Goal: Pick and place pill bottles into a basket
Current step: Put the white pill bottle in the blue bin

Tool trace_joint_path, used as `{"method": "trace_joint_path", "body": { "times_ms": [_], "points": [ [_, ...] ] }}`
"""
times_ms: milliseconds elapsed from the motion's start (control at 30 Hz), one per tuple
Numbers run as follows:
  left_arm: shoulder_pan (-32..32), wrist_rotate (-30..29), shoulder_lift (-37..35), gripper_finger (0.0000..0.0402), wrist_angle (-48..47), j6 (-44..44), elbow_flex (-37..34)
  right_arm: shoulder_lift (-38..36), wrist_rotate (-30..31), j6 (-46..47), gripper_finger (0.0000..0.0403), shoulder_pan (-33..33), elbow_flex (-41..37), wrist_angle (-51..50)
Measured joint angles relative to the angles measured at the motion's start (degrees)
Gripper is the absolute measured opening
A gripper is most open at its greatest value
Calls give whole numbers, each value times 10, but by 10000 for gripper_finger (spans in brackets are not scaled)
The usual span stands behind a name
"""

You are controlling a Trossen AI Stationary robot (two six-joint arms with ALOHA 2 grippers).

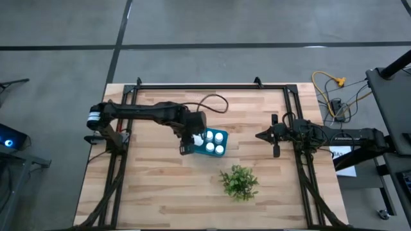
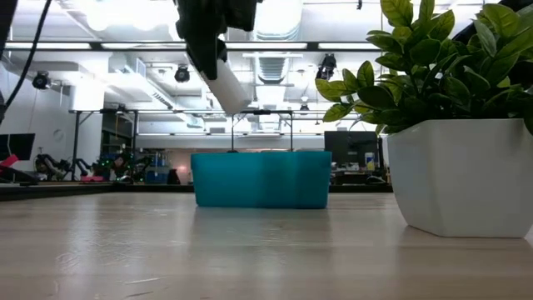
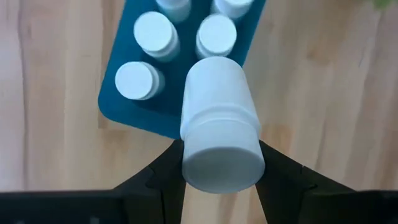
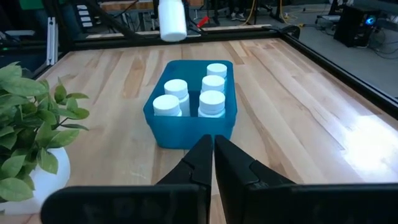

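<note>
The teal-blue basket (image 1: 212, 144) stands at the table's middle, with several white pill bottles (image 4: 212, 102) upright in it, caps up. One more pill bottle (image 3: 214, 87) hangs in the air over the basket's left end. My left gripper (image 1: 187, 146) is shut on this bottle and points steeply down. In the low view the bottle (image 2: 226, 83) shows tilted, well above the basket (image 2: 261, 179). My right gripper (image 4: 213, 149) waits shut and empty at the table's right side, pointing at the basket. My left gripper pinches the pill bottle at its cap end (image 3: 193, 165) between its two fingers (image 3: 163, 171), one on either side of the cap. The fingers come from above, slanting down. The bottle is lifted clear, tilted, its bottom end (image 3: 214, 68) pointing down toward the basket.
A small green plant in a white pot (image 1: 239, 183) stands near the front, right of the basket. A black frame (image 1: 205, 85) runs along the table's edges. Bare wood (image 1: 154, 186) lies to the left and in front of the basket.
</note>
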Motion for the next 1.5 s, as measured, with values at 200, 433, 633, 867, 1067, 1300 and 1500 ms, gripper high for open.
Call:
{"method": "trace_joint_path", "body": {
  "times_ms": [200,433,633,867,1067,1300,1500],
  "points": [
    [1,0,64,142,-68,79,42,3,0,4,9,0,0,-1],
    [4,-24,129,142,-116,135,100,7,0,15,9,0,0,-1],
    [5,-25,156,142,-126,172,132,8,0,17,9,0,0,-2],
    [13,-28,173,142,-130,191,138,8,0,15,9,-1,0,-3],
    [19,-29,173,142,-130,200,136,9,0,14,9,0,0,-4],
    [18,-26,173,142,-116,202,124,13,0,14,9,0,0,-4],
    [18,-23,174,142,-111,201,117,15,0,13,9,0,0,-4]
  ]
}}
